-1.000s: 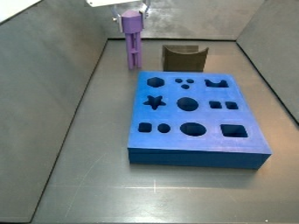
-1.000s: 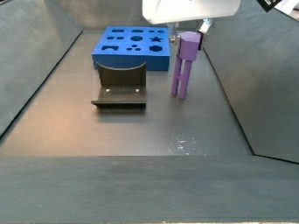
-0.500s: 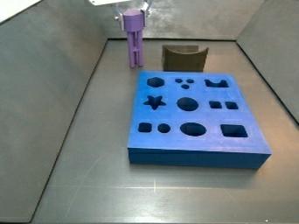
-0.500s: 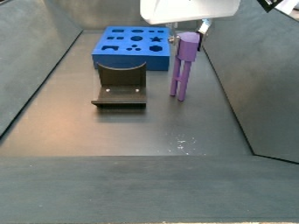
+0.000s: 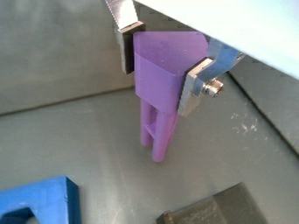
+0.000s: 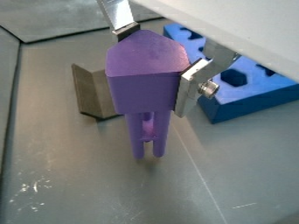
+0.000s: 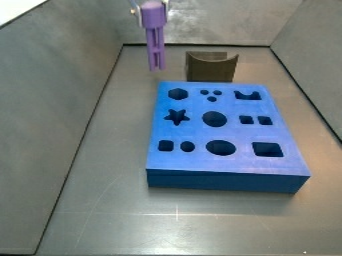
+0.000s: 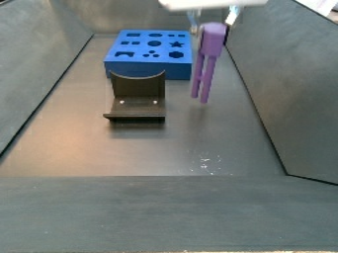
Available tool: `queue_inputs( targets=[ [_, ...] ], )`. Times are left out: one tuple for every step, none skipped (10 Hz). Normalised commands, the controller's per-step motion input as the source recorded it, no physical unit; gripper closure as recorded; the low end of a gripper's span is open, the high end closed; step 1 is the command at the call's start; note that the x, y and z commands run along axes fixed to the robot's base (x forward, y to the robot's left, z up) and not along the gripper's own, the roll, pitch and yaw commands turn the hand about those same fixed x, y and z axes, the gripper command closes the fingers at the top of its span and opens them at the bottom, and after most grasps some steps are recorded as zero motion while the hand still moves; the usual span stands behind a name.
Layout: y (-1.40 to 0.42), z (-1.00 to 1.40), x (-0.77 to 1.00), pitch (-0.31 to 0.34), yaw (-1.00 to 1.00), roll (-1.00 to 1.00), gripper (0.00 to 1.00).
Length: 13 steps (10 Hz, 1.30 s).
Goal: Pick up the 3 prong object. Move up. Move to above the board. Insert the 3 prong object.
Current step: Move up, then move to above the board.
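Note:
My gripper is shut on the blocky head of the light-purple 3 prong object; both wrist views show it, the head pressed between the silver fingers. The piece hangs upright with its prongs down, lifted off the floor in both side views. The blue board with cut-out holes lies flat on the floor, apart from the piece; it also shows in a side view and a wrist view.
The dark L-shaped fixture stands on the floor next to the board, also seen in a side view. Grey slanted walls close in the floor on the sides.
The gripper has risen with the 3 prong object in it; the prong tips have left the floor. The board and fixture have not moved.

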Motion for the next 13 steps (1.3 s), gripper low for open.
queue_inputs(
  targets=[
    [0.02,0.44,-0.04,0.053,-0.03,0.02,1.0],
    [0.02,0.28,-0.02,0.056,-0.03,0.02,1.0],
    [0.47,1.0,-0.16,-0.222,-0.15,0.12,1.0],
    [0.48,1.0,-0.17,-0.2,-0.14,0.11,1.0],
    [0.39,1.0,-0.18,-0.161,-0.11,0.07,1.0],
    [0.31,1.0,-0.16,-0.113,-0.08,0.07,1.0],
    [0.23,0.89,-0.12,-0.051,-0.06,0.07,1.0],
    [0.14,0.66,-0.06,0.004,-0.05,0.06,1.0],
    [0.09,0.48,-0.03,0.035,-0.04,0.05,1.0],
    [0.06,0.25,0.0,0.069,-0.04,0.04,1.0],
    [-1.0,0.23,0.19,0.367,-1.0,-0.06,1.0],
    [-1.0,0.21,0.2,0.384,-1.0,-0.06,1.0],
    [-1.0,0.22,0.2,0.423,-1.0,-0.06,1.0]
  ],
)
